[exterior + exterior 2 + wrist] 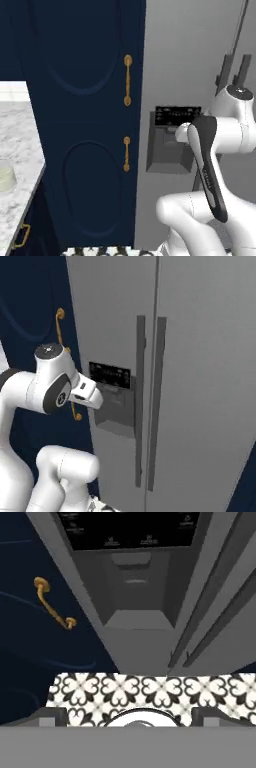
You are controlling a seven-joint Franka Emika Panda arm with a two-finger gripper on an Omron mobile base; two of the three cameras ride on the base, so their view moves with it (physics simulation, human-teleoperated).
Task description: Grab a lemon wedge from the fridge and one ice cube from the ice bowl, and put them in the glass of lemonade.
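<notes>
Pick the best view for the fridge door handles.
Right base view: both handles run nearly full length down the closed fridge. Left base view catches just their upper ends behind the arm. Hand view shows them as slanted bars, cropped.

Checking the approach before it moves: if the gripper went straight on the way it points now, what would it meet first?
Most likely the fridge door at its dispenser recess, dead ahead in the hand view. The doors look shut. Depth is hard to judge.
</notes>
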